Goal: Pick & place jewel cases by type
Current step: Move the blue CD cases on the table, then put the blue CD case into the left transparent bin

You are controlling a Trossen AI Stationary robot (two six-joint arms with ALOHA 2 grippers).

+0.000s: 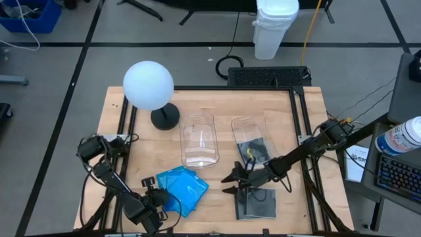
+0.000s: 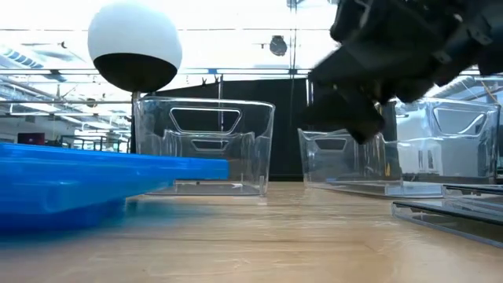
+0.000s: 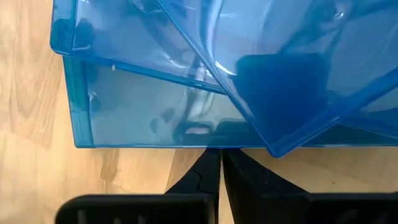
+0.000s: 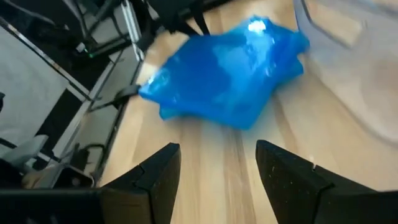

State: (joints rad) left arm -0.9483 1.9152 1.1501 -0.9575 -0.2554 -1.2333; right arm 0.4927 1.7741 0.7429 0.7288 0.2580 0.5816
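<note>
Several translucent blue jewel cases lie overlapping in a loose pile on the table's near left; they fill the left wrist view and show in the low view. Dark grey cases lie flat at the near right, and another dark one sits inside the right clear bin. My left gripper is shut, its tips at the near edge of the lowest blue case. My right gripper is open, raised between the two piles, and faces the blue pile. My left gripper's shut fingertips stand level at the near edge of the lowest blue case, which lies flat on the table. Whether they touch that edge, I cannot tell.
Two clear bins stand side by side mid-table: the left one, and the right one. A white globe lamp on a dark base stands at the far left. Bare wood lies between the piles. A keyboard sits off the table's right.
</note>
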